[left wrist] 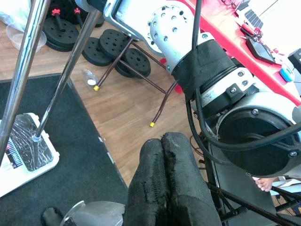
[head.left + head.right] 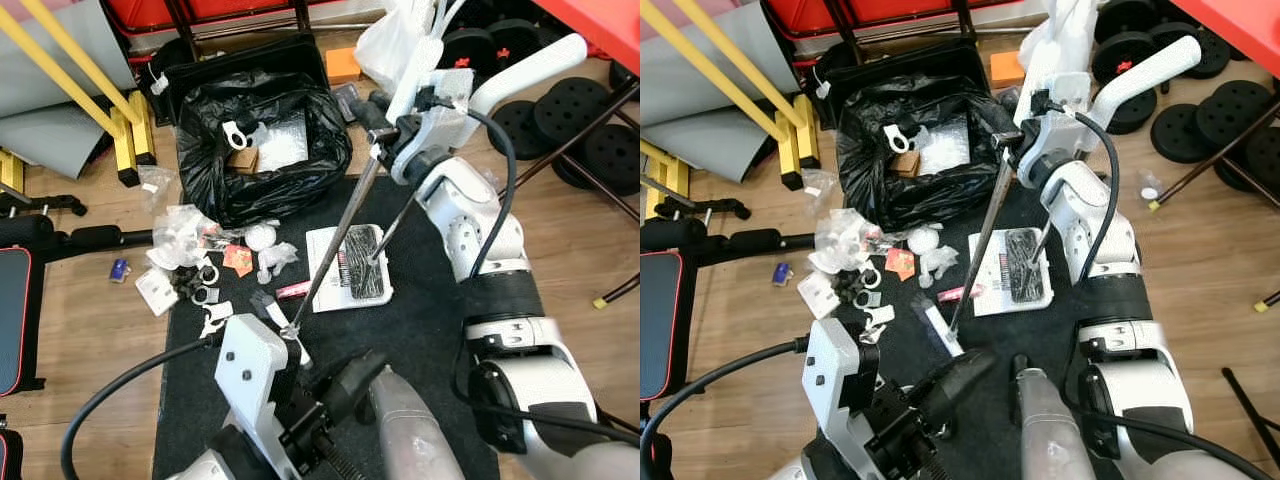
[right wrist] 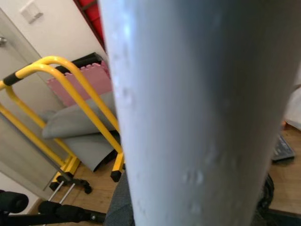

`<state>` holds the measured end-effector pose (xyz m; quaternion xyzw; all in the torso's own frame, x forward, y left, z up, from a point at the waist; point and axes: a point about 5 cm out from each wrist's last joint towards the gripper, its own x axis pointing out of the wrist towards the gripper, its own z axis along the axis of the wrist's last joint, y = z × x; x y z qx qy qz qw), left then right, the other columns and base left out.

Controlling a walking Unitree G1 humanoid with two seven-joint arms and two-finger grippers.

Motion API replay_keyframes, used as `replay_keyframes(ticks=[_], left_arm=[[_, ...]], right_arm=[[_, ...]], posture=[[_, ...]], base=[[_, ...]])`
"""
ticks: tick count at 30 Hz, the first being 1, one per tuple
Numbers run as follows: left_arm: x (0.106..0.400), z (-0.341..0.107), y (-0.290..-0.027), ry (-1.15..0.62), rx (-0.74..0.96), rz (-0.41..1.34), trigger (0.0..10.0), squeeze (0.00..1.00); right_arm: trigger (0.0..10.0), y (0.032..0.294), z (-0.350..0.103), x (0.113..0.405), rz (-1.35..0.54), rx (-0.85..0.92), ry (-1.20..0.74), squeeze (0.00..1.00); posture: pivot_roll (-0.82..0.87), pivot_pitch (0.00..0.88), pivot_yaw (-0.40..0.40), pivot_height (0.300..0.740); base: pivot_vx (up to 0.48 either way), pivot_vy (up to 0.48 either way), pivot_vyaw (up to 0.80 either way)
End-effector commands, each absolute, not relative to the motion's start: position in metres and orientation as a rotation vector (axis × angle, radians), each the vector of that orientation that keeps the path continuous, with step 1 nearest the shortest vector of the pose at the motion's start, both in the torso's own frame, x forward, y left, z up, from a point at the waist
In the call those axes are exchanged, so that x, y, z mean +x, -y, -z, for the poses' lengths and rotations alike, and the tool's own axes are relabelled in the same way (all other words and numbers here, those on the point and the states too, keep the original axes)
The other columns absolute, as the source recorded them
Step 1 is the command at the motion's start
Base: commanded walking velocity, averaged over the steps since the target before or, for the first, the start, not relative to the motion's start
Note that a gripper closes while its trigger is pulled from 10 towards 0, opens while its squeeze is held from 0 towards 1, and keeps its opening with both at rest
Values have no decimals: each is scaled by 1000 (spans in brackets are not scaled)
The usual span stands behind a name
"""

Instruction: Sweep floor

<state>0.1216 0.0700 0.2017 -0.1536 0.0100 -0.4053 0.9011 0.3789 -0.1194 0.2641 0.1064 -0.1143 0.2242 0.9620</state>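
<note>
My right gripper (image 2: pixel 385 125) is raised over the black mat (image 2: pixel 425 330), shut on the top of a long metal pole (image 2: pixel 335 245). The pole slants down to a white strip on the mat by my left wrist, and it looms large in the right wrist view (image 3: pixel 188 117). A thinner rod runs from the same hand to a white dustpan with a dark, plastic-covered middle lying flat on the mat. Loose litter (image 2: pixel 200 265) lies at the mat's left edge, before a bin lined with a black bag (image 2: pixel 260 150). My left gripper (image 1: pixel 162 141) is low and shut, holding nothing.
Black weight plates (image 2: pixel 580 120) and thin stand legs (image 1: pixel 141 77) lie to the right under a red table (image 2: pixel 600 25). A yellow rack (image 2: pixel 125 125) and a black bench (image 2: pixel 25 300) are on the left. A thick grey cylinder (image 2: pixel 405 430) rises close beside my left fingers.
</note>
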Motion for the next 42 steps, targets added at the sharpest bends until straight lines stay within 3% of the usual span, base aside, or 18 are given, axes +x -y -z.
replay_keyframes(ticks=[1, 9, 15, 38, 40, 42], left_arm=[[119, -197, -69, -53, -317, 853, 10000, 0], [119, -198, -69, -52, -316, 852, 10000, 0], [118, -199, -69, -52, -319, 852, 10000, 0], [120, -200, -68, -44, -321, 847, 10000, 0], [120, -200, -67, -43, -322, 846, 10000, 0], [120, -200, -67, -41, -323, 846, 10000, 0]], right_arm=[[10000, 119, -245, 379, -434, 232, 160, 0], [10000, 123, -239, 381, -363, 229, 175, 0], [10000, 109, -250, 378, -409, 207, 285, 0], [10000, 88, -295, 372, -472, -35, 480, 0], [10000, 87, -297, 372, -481, 5, 478, 0], [10000, 86, -303, 372, -513, 176, 473, 0]], posture=[[-48, 410, -2, 740], [-40, 416, 0, 740], [-29, 428, 2, 740], [-46, 425, -12, 740], [-47, 425, -14, 740], [-47, 424, -16, 740]], base=[[0, 0, 0], [0, 0, 0], [0, 0, 0], [0, 0, 0], [0, 0, 0], [0, 0, 0]])
